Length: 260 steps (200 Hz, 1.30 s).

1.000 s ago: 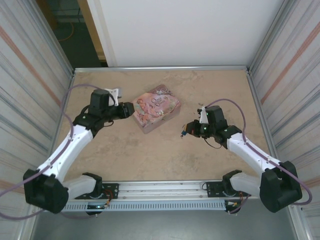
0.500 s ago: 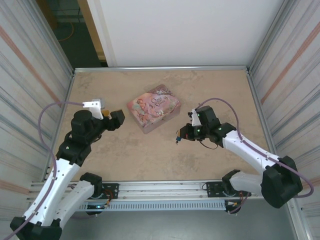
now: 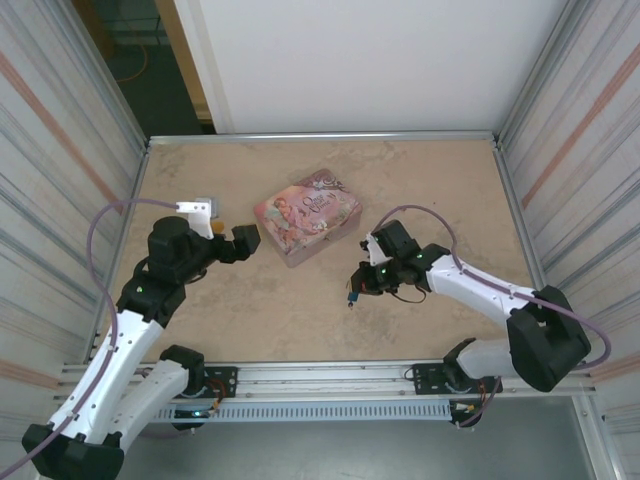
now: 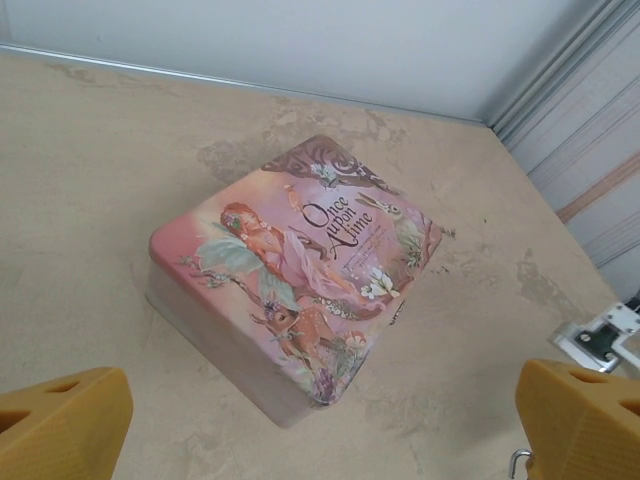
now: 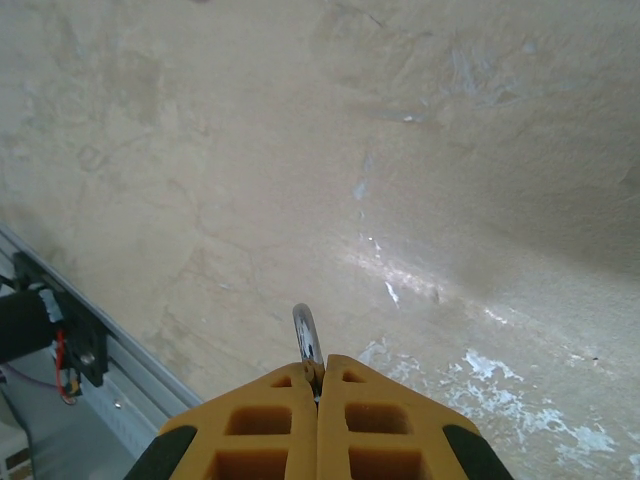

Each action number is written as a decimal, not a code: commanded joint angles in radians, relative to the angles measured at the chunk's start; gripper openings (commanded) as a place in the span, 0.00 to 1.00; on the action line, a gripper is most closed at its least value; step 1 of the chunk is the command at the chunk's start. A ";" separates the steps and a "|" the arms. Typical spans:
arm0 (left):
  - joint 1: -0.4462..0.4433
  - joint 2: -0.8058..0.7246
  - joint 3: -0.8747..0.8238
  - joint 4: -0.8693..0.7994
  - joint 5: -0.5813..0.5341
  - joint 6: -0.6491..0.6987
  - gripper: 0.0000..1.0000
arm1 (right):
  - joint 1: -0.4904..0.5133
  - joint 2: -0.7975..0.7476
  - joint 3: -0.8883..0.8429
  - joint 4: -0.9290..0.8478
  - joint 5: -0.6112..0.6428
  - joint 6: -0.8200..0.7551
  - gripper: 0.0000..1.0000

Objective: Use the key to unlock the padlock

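Left gripper [image 3: 240, 243] is hovering just beside the pink tin [image 3: 307, 215], its fingers spread wide. Right gripper [image 5: 318, 372] is hanging over the bare table [image 3: 250, 310], pinching a silvery loop [image 5: 307, 335], apparently the shackle of the small blue padlock [image 3: 352, 296], near the tin but apart from it.

My left arm reached forward with its elbow bent, and my left gripper [image 3: 247, 240] stood wide, its fingers [image 4: 62, 425] far apart. My right arm stretched low and inward, my right gripper [image 5: 318, 375] pressed tight, tips together.
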 commanded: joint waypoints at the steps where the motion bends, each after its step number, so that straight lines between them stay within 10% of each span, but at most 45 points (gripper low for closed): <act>1: 0.007 0.000 0.000 -0.004 0.018 0.015 0.99 | 0.010 0.035 0.034 -0.026 0.000 -0.034 0.00; 260: 0.008 0.022 0.009 -0.047 0.008 0.024 0.99 | 0.027 0.391 0.181 -0.003 -0.036 -0.096 0.05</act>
